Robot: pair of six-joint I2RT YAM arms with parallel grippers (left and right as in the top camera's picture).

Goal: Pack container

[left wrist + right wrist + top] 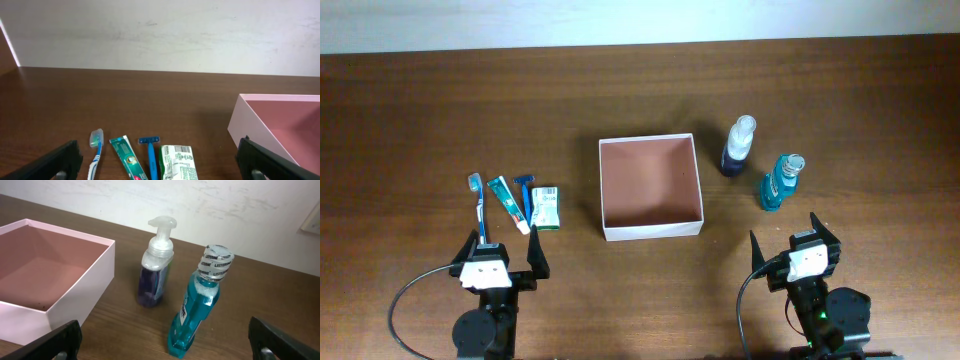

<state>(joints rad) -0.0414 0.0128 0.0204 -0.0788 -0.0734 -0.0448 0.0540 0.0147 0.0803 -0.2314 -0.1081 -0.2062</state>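
Left gripper (500, 243) and right gripper (783, 226) both stand spread wide, holding nothing. Between them the container (651, 231) sits with nothing inside; toothbrush (479, 200), tube (507, 203), razor (526, 197) and packet (547, 207) lie to its left, pump bottle (738, 146) and mouthwash bottle (780, 182) to its right. This layout apparently gives each arm its own nearby share.

Both arms sit low at the near edge of view, left claw (503, 248) and right claw (786, 236) each spread fully wide with nothing between the jaws, aimed forward, only the right one turned slightly inward.
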